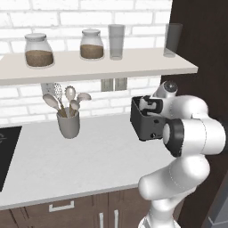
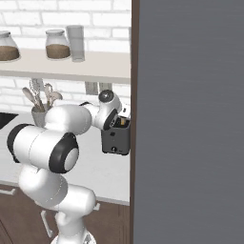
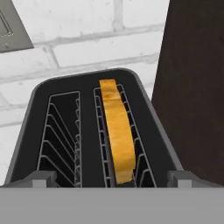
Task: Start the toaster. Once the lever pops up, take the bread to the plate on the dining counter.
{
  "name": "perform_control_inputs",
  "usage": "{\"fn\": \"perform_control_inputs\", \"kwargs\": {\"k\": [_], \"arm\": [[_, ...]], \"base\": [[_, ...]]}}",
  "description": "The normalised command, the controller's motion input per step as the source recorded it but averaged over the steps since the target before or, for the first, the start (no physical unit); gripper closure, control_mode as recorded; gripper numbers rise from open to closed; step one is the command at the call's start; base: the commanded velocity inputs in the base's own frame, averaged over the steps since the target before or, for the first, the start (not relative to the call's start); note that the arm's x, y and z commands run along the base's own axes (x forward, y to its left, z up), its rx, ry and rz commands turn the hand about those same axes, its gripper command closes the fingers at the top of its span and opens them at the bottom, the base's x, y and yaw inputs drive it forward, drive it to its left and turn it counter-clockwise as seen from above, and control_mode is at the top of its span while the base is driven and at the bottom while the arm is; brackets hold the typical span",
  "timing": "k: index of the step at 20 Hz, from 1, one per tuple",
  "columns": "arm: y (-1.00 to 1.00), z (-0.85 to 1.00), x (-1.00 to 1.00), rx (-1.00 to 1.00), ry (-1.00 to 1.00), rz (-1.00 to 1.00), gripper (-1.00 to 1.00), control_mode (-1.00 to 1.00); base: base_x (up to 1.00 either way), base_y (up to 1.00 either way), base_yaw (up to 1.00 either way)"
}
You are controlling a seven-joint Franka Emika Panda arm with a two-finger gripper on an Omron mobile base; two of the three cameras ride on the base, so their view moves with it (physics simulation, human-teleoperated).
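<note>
The black toaster [image 1: 143, 127] [image 2: 116, 139] stands on the grey wall counter against the white brick, next to a tall dark panel. Seen from above in the hand view, the toaster [image 3: 26, 127] has two wire-lined slots. The golden bread [image 3: 118, 135] stands on edge in the right slot, and a bit of the bread [image 2: 123, 122] pokes above the rim. The left slot is empty. My gripper [image 3: 113, 179] [image 1: 149, 105] hovers just over the toaster top, open, one fingertip [image 3: 41, 178] on each side, holding nothing. The plate and the dining counter are out of view.
A grey utensil holder [image 1: 68, 123] with spoons stands on the counter to the left. A shelf [image 1: 89, 67] above carries jars and glasses. The dark panel [image 1: 200, 53] rises right beside the toaster. A black cooktop [image 1: 6, 151] lies at the far left.
</note>
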Motion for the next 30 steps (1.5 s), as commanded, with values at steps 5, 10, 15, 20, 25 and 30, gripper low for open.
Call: {"fn": "perform_control_inputs", "kwargs": {"k": [5, 10, 15, 20, 25, 30], "arm": [[0.00, -0.11, 0.20, 0.00, 0.00, 0.00, -1.00, -1.00], [0.00, -0.06, 0.18, 0.00, 0.00, 0.00, -1.00, -1.00], [0.00, -0.01, 0.25, 0.00, 0.00, 0.00, -1.00, -1.00], [0.00, -0.15, 0.21, 0.00, 0.00, 0.00, -1.00, -1.00], [0.00, -0.06, 0.05, 0.00, 0.00, 0.00, -1.00, -1.00], [0.00, -0.01, 0.00, 0.00, 0.00, 0.00, 1.00, -1.00]], "base": [[0.00, 0.00, 0.00], [0.00, 0.00, 0.00], [0.00, 0.00, 0.00], [0.00, 0.00, 0.00], [0.00, 0.00, 0.00], [0.00, 0.00, 0.00]]}}
